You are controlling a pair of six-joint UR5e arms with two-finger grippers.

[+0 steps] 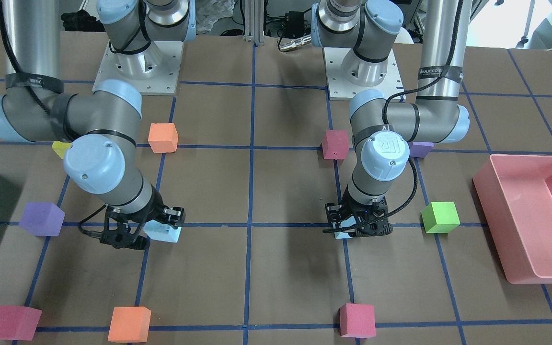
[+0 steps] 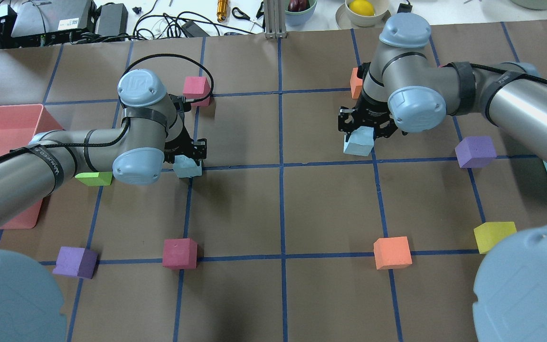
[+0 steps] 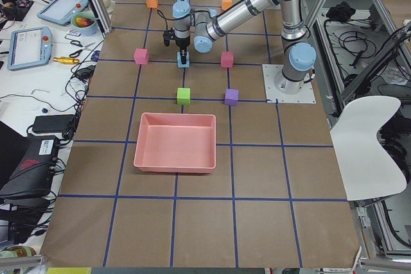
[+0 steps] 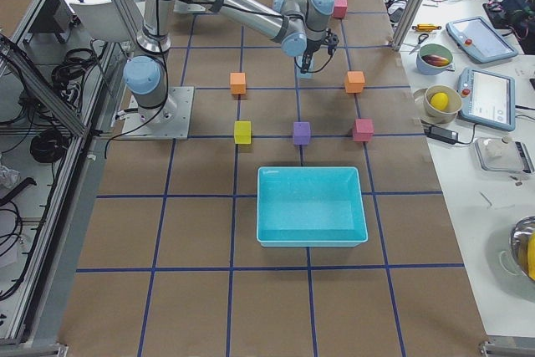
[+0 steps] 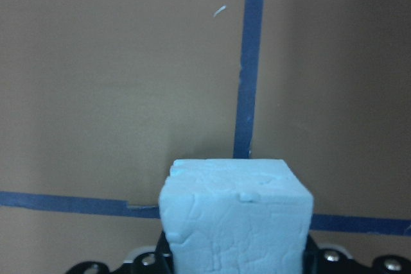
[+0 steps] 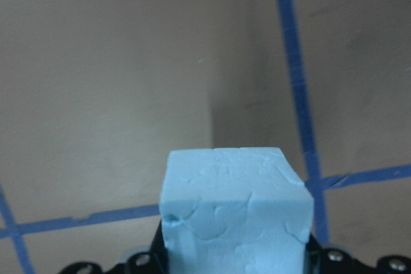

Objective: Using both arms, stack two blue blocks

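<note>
Pale-blue foam, two items: one blue block (image 2: pixel 188 168) clamped in the left gripper (image 2: pixel 192 156), the other blue block (image 2: pixel 359 143) in the right gripper (image 2: pixel 366 131). They sit well apart, on either side of the centre tape line (image 2: pixel 280 142), neither above the other.

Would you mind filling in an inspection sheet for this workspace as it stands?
Surface: brown table marked with a blue tape grid.
Job's things: left blue block and right blue block, in separate grid squares, not yet stacked.
Clutter: pink tray and teal bin, both empty; green cube, purple cube and other coloured cubes scattered on the grid.
Grippers: left gripper and right gripper, the jaws of each closed on its own block.
Cables: black cable loops beside the left gripper, apart from the blocks.
Surroundings: side bench with bowls and pendants; white chair.
</note>
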